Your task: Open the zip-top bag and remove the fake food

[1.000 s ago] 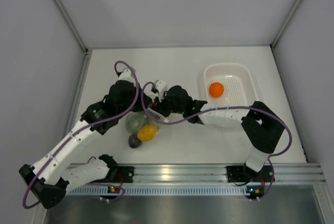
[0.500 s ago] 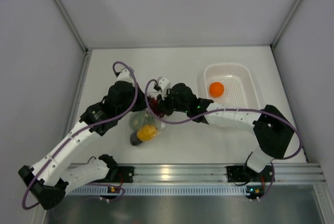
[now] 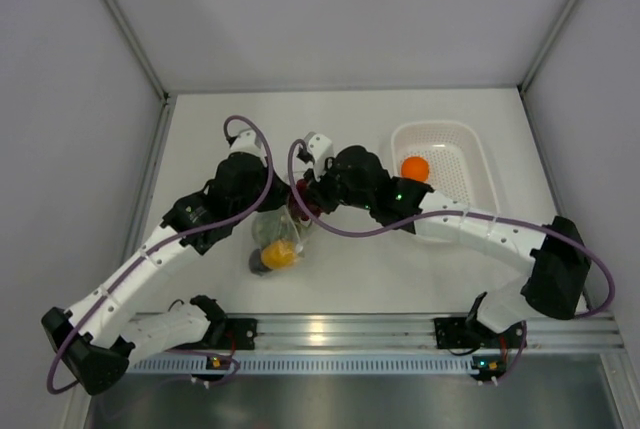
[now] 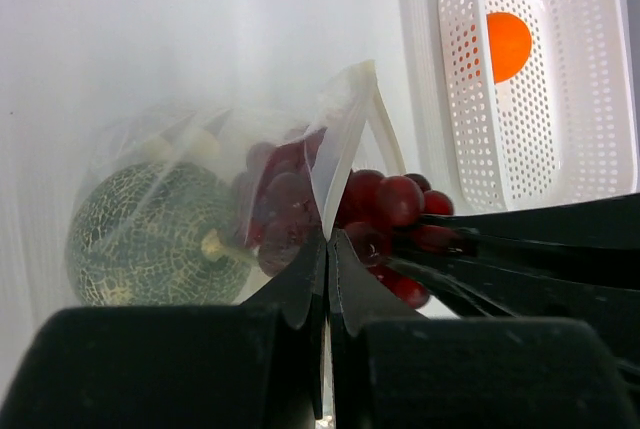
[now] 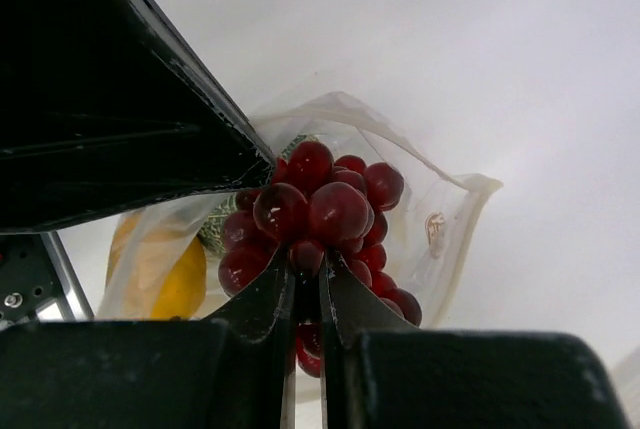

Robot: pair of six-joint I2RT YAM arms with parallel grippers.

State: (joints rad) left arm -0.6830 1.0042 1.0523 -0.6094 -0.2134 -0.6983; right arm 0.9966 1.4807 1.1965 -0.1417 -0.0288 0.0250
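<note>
Zip-top bag (image 3: 272, 234) is located on the worktop (image 3: 360, 119), at 9 o'clock from the basket (image 3: 470, 164). Its edge is pinched by the left claw (image 4: 327, 249). The grape bunch (image 5: 320, 204) is pinched at the bag mouth by the right claw (image 5: 305, 274). Since one second earlier, the right elbow has been displaced toward 3 o'clock.

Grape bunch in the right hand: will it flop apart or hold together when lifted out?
Probably holds together: the grape bunch shows as one tight cluster in the right hand. Its glossy round grapes might slip from that pinch.
</note>
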